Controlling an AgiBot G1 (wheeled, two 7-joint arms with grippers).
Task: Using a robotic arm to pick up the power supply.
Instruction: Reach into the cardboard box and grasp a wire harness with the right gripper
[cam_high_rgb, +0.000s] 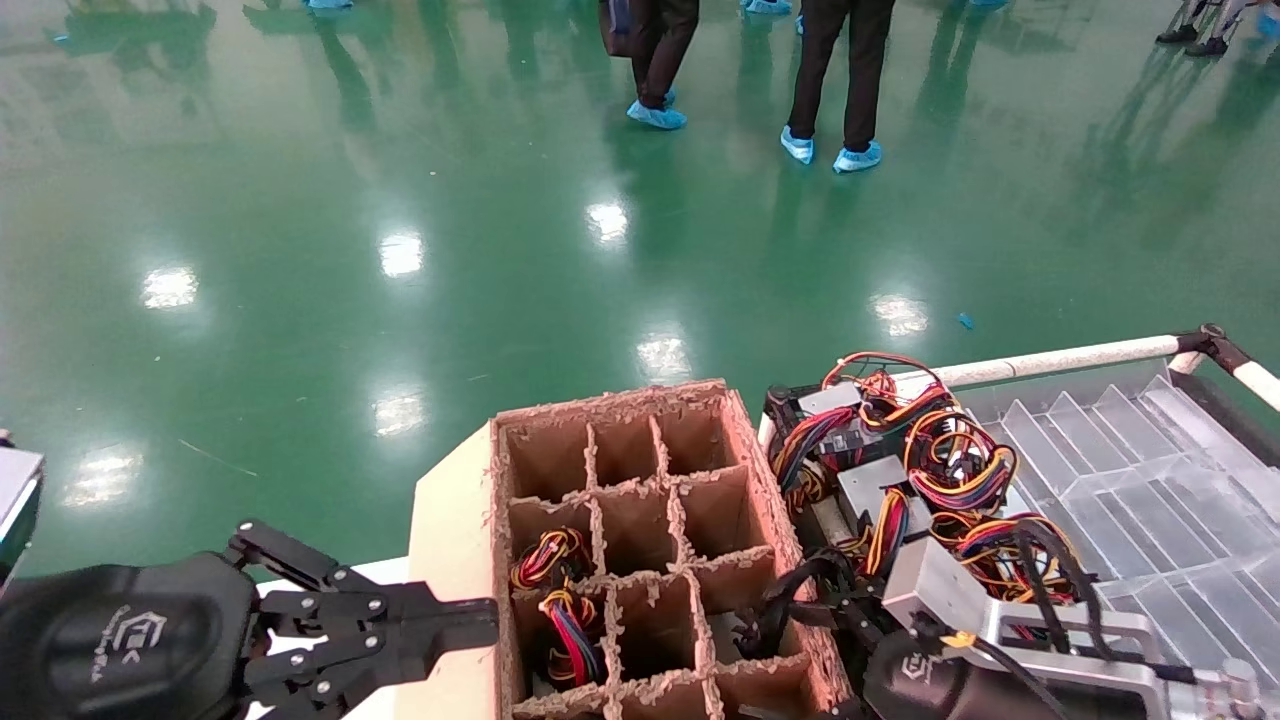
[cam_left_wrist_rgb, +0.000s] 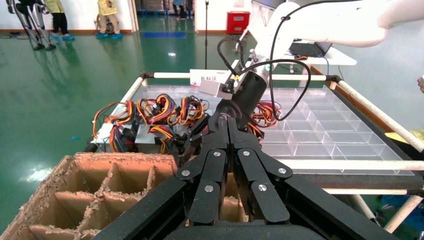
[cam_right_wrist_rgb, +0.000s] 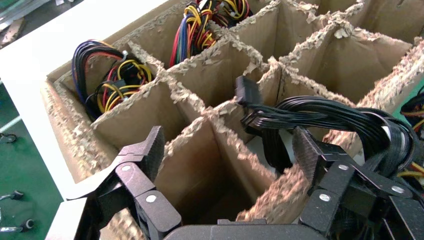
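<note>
Right wrist view is showing my right gripper (cam_right_wrist_rgb: 227, 145), jaws released wide, straddling a divider of the box (cam_right_wrist_rgb: 75, 125). The power supply (cam_right_wrist_rgb: 330, 117) is sitting in the next cell, with its black cables and part of its grey case showing. I am judging that I should centre over that cell and grip metal, not cables. Left gripper (cam_high_rgb: 480, 620) is parked beside the box, jaws clenched.

Power supply's black cable bundle (cam_right_wrist_rgb: 320, 120) draped over cardboard divider; grey box partly visible; white robotic arm (cam_left_wrist_rgb: 320, 22) above.
</note>
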